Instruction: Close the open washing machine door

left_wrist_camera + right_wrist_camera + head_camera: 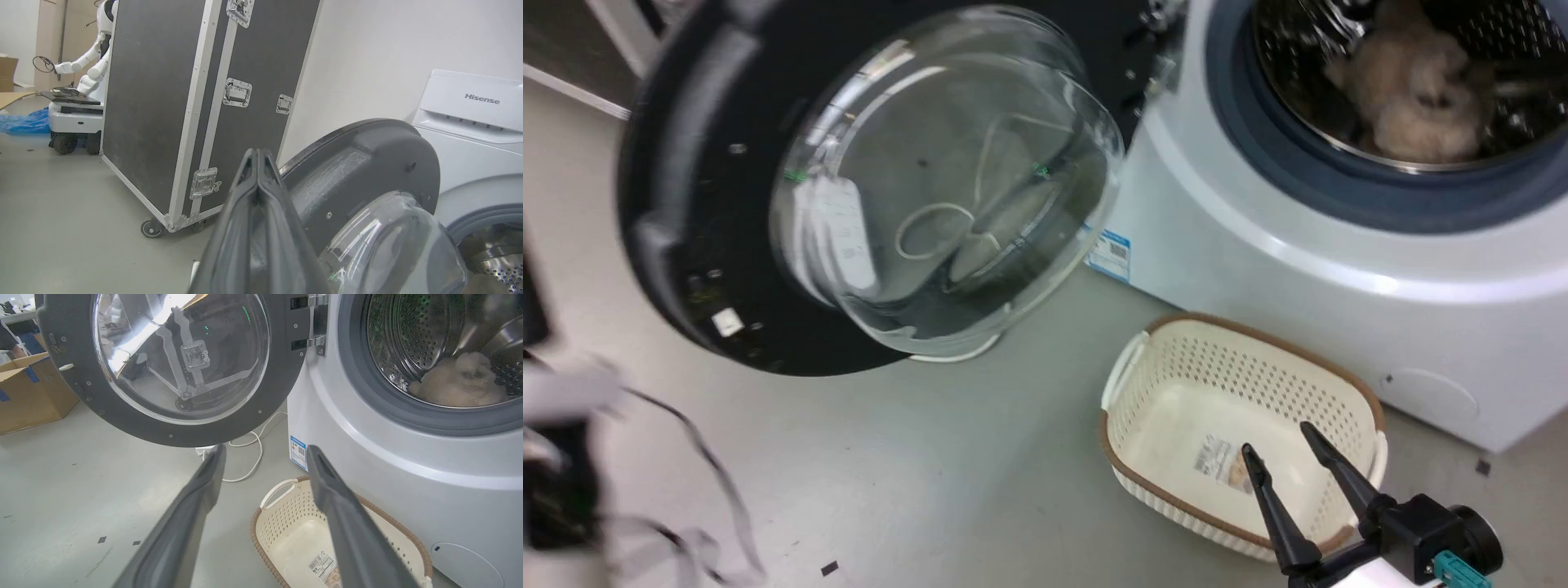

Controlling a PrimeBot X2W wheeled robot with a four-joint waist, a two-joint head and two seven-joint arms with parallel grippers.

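Washing machine door (939, 180): round, with a wide black rim and a bulging clear glass centre. It is swung wide open on hinges at the left side of the white washing machine (1258, 245) as the head view shows it, and stands out over the grey floor (931, 474), well apart from the drum mouth (1421, 200). Drum contents: one pale fluffy item (1413, 90). Left gripper (258, 152): fingers pressed together with nothing between them, tips just beside the door's outer edge; whether they touch it cannot be told. Right gripper (1278, 441): fingers spread, empty, held above a cream perforated basket (1143, 384) with a brown rim, which sits on the floor before the machine and has a printed label on its bottom. Also: white cable (253, 457) on the floor below the door; black flight case (163, 102) on castors beyond the door; cardboard box (28, 392); second white robot (90, 61) far off.
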